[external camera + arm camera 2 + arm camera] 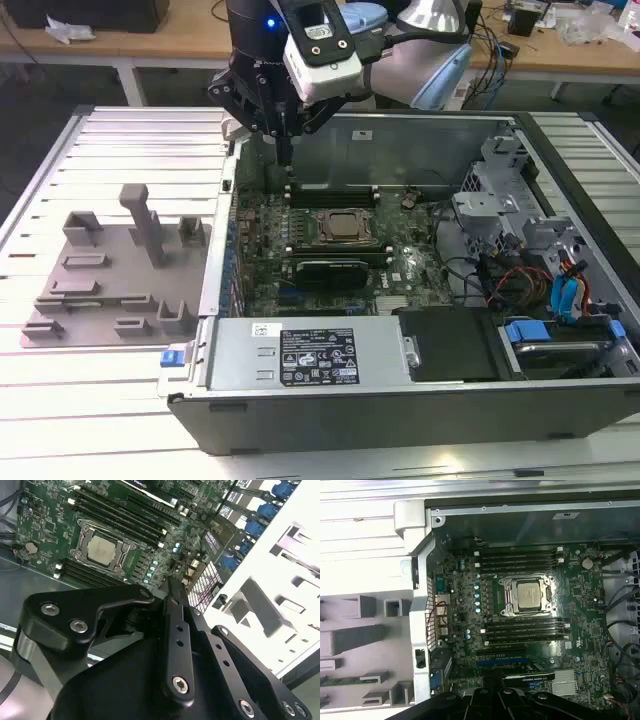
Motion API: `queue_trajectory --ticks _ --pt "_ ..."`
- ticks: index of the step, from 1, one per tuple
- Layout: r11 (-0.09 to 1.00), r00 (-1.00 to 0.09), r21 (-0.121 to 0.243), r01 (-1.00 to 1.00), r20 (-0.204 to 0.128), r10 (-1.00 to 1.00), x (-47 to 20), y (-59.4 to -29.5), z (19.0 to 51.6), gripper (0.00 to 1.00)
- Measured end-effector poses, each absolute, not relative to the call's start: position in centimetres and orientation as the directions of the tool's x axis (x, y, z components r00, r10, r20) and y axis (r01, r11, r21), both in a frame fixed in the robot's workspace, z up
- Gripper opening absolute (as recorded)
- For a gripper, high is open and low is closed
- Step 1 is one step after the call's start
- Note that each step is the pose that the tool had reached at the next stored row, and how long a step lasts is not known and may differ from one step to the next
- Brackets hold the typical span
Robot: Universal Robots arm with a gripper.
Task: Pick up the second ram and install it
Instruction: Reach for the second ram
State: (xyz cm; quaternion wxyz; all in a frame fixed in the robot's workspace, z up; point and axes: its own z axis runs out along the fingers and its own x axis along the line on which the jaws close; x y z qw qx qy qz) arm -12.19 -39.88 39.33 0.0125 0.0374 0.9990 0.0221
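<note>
We get the whole open computer case (300,395) on the counter (120,145) in the exterior view, which sits high and well back and looks down at a slant. Our first wrist view faces almost straight down on the motherboard (580,605), much nearer. Our second wrist view looks obliquely along the hand (174,592), which looms close to the lens. All three views share the CPU socket (345,226).

Holder tray (125,275) beside case (420,140), exterior view's left; motherboard (258,250) inside.
</note>
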Motion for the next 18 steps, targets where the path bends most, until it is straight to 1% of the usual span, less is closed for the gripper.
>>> queue_trajectory --ticks 7,15,18 --pt "0.996 -0.997 0.045 0.074 -0.023 0.076 -12.3 -39.9 39.3 0.08" --pt "0.996 -0.997 0.042 0.074 -0.024 0.075 -18.2 -39.9 39.0 0.08" --pt "0.996 -0.997 0.042 0.074 -0.024 0.075 -21.9 -39.9 38.8 0.08"
